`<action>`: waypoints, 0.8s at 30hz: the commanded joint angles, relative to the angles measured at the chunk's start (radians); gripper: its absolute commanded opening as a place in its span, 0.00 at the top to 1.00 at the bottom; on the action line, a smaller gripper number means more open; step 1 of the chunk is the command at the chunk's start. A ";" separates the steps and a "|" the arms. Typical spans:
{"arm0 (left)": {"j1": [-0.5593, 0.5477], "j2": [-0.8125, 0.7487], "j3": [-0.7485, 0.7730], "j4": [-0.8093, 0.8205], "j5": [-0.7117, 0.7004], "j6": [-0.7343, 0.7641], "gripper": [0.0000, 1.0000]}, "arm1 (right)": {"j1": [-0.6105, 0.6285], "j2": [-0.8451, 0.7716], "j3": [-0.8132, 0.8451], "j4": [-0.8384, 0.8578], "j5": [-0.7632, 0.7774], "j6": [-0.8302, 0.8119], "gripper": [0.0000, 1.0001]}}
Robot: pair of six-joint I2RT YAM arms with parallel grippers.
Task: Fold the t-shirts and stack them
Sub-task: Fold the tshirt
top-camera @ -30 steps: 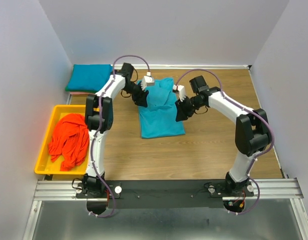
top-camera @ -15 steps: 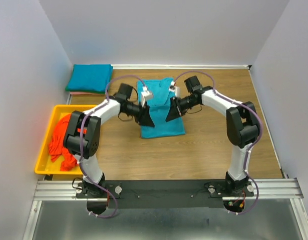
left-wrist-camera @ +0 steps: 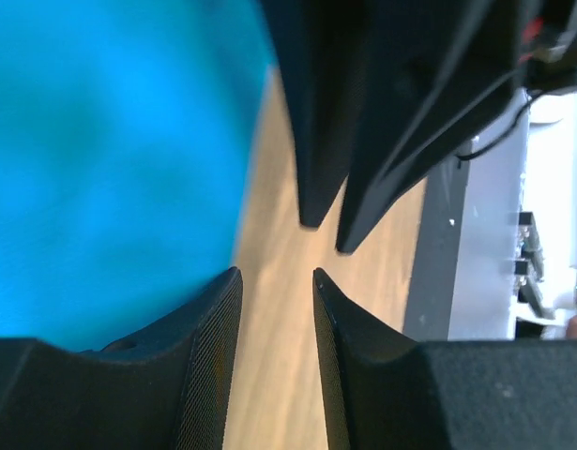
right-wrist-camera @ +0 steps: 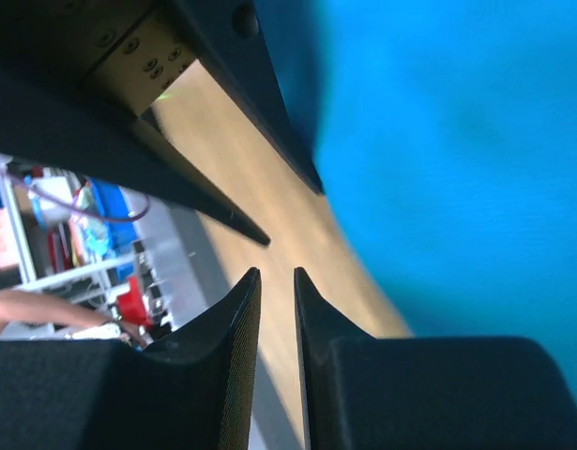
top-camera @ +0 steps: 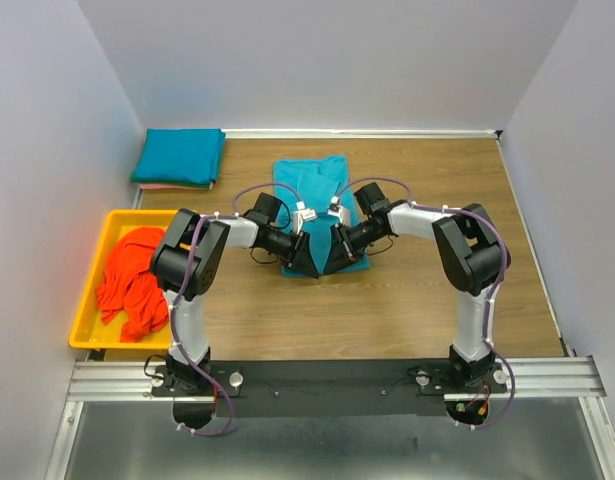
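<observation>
A teal-blue t-shirt [top-camera: 317, 195], folded into a long strip, lies on the wooden table at mid-depth. My left gripper [top-camera: 308, 266] and right gripper [top-camera: 329, 265] meet tip to tip at its near edge, low over the table. In the left wrist view the left gripper [left-wrist-camera: 276, 272] is open over bare wood, with the teal t-shirt [left-wrist-camera: 100, 169] just to its left. In the right wrist view the right gripper [right-wrist-camera: 276, 270] is open by a narrow gap, holding nothing, with the teal cloth [right-wrist-camera: 457, 141] to its right.
A folded teal t-shirt [top-camera: 179, 156] lies on a pink one at the back left corner. A yellow tray [top-camera: 99, 290] at the left edge holds crumpled orange-red t-shirts [top-camera: 135, 280]. Grey walls close in on three sides.
Both grippers have travelled to the shirt's near edge and closed in on each other. The shirt lies where it was.
</observation>
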 commanded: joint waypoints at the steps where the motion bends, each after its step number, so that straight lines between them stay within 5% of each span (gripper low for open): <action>1: 0.024 0.079 0.003 -0.003 -0.030 0.020 0.57 | -0.021 0.062 -0.034 0.075 0.073 0.015 0.73; 17: 0.112 0.200 0.100 -0.454 0.075 0.561 0.53 | -0.100 0.062 -0.142 0.091 -0.033 -0.028 0.76; 24: 0.110 0.070 0.184 -0.646 0.085 0.679 0.48 | -0.100 -0.123 -0.085 0.085 -0.096 0.011 0.74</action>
